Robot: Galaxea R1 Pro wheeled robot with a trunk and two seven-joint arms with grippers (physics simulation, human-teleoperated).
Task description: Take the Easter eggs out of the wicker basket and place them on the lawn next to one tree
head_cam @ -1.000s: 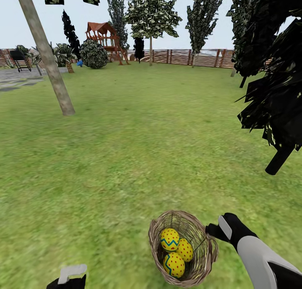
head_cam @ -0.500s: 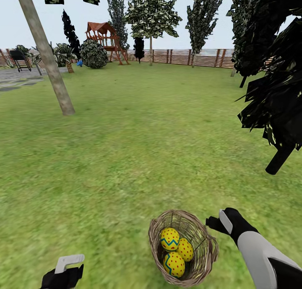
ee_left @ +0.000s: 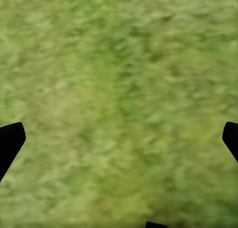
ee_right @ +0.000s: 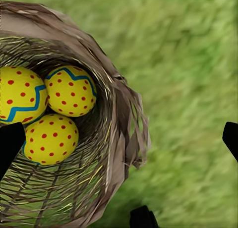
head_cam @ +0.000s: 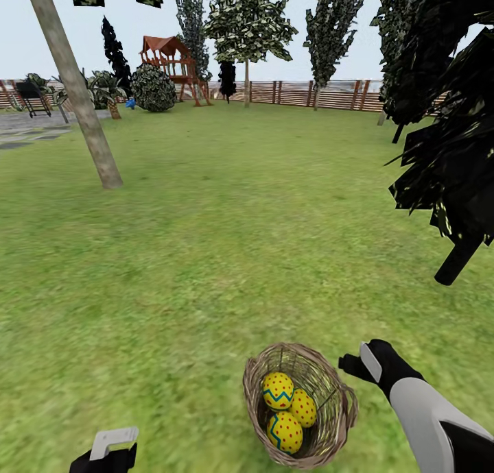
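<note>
Head view: three yellow red-dotted eggs (head_cam: pixel 287 408) inside brown wicker basket (head_cam: pixel 341 411)

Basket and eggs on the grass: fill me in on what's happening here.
A two-armed robot stands over a wicker basket on the lawn. All three eggs are in the basket; none has been lifted out. The right gripper hovers beside the basket's rim, jaws open, holding nothing. The left gripper hangs open over bare grass, apart from the basket. A leaning tree trunk stands further off across the lawn.
</note>
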